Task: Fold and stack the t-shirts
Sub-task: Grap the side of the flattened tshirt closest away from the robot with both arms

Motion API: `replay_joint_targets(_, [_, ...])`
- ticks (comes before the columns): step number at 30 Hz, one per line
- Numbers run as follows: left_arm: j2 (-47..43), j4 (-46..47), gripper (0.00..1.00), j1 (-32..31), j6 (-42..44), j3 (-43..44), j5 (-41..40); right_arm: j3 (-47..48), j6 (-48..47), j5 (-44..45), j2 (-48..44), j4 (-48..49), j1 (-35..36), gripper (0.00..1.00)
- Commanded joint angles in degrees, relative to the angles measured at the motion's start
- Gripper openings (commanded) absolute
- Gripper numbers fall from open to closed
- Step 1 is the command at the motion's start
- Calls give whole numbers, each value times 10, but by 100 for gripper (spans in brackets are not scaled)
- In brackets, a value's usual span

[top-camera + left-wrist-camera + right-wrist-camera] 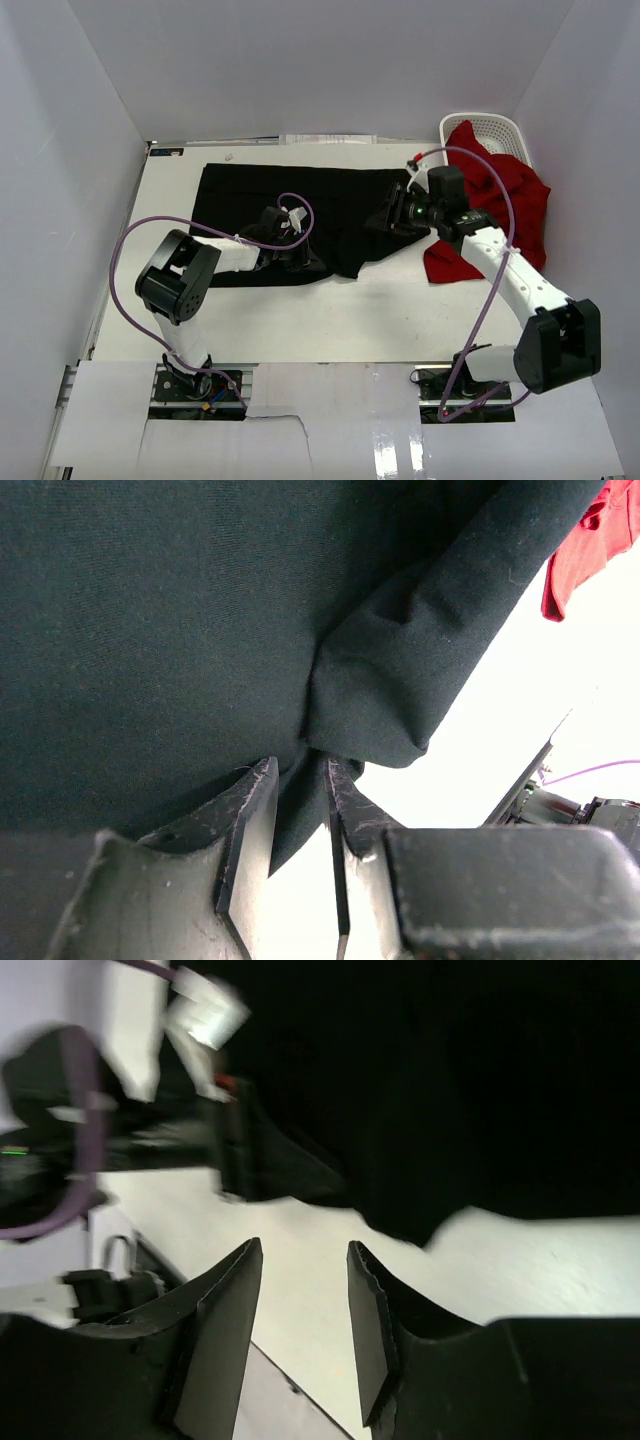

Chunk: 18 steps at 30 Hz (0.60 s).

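Table: flat white tabletop (350, 320); carries all items below.
Shirt 1: plain black cloth t-shirt (250, 190), spread mostly flat across far-middle of the table. Near edge bunched into a thick fold by the L arm; star mark not visible.
Shirt 2: bright red cloth t-shirt (510, 195), unfolded heap at far right, upper part draped over the basket, lower part on the table. Untouched.
Basket: white plastic lattice basket (500, 125), far-right corner, partly under the red heap.
L arm: left gripper (300, 770) at near edge of the black shirt; fingers pinched on a tuck of the black cloth.
R arm: right gripper (300, 1255) raised well over the black shirt's right-hand edge; fingers spread, nothing betw. them, bare table showing in the gap.
Step (est.): 1st fold of black shirt; only one side gripped.
Next (est.): R fingers need to nip the cloth edge, then both arms lift and carry it over evenly. Red shirt and stacking not yet begun.
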Motion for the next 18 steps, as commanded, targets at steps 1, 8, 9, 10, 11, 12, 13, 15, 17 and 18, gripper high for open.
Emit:
replay_joint_targets(1, [-18,-6,36,-4,4,-3,4,-48,-71,58,31,-57,0,46])
replay_joint_targets(8, [-20,-10,36,-4,6,-3,1,-31,-103,57,141,-5,-1,46])
replay_joint_targets(9, [-20,-11,36,-4,6,-3,1,-24,-109,57,155,6,-1,47])
replay_joint_targets(10, [-19,-11,36,-4,6,-3,1,-5,-123,62,178,9,-1,48])
replay_joint_targets(11, [-19,-11,36,-4,6,-4,2,3,-130,66,189,10,-1,50])
replay_joint_targets(12, [-19,-11,36,-4,6,-4,2,12,-138,72,200,11,-1,50])
replay_joint_targets(13, [-20,-12,36,-4,6,-4,2,20,-147,74,219,16,-1,52])
replay_joint_targets(15, [-20,-13,36,-4,7,-3,2,40,-169,79,234,21,-1,56])
replay_joint_targets(17, [-18,-15,36,-4,10,0,2,47,-186,72,250,40,-1,58])
replay_joint_targets(18, [-18,-16,36,-4,11,1,1,48,-190,76,253,45,-1,60])
